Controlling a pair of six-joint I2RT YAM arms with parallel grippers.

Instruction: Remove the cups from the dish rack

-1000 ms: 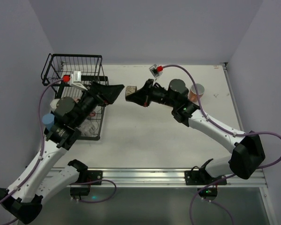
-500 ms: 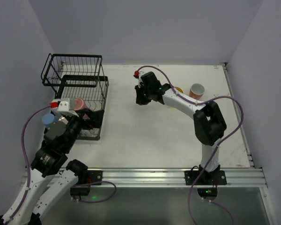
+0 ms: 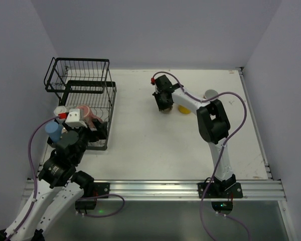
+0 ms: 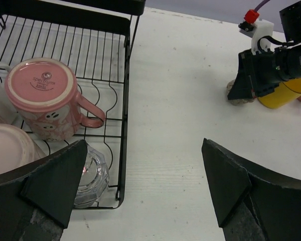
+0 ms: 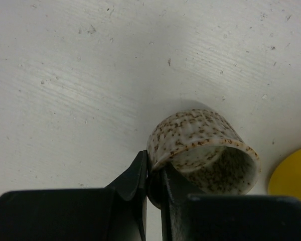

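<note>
The black wire dish rack point(image 3: 80, 83) stands at the far left. On its lower tray are an upside-down pink mug point(image 4: 47, 95), a clear glass point(image 4: 90, 173) and a pale cup point(image 4: 5, 150). My left gripper point(image 4: 144, 145) is open and empty, above the tray's front right corner, also in the top view point(image 3: 97, 131). My right gripper point(image 5: 153, 175) is shut on the rim of a beige speckled cup point(image 5: 200, 145), held low at the table mid-back point(image 3: 164, 106), next to a yellow cup point(image 3: 184, 108).
A light blue cup point(image 3: 52, 129) sits in the rack, at its front left. Another cup point(image 3: 209, 94) stands behind the right arm at the back right. The right gripper and yellow cup also show in the left wrist view point(image 4: 281, 93). Walls close in on both sides.
My right gripper has carried the beige cup rightward and down beside the yellow cup. My left arm has drawn back from mid-table to the rack's front.
</note>
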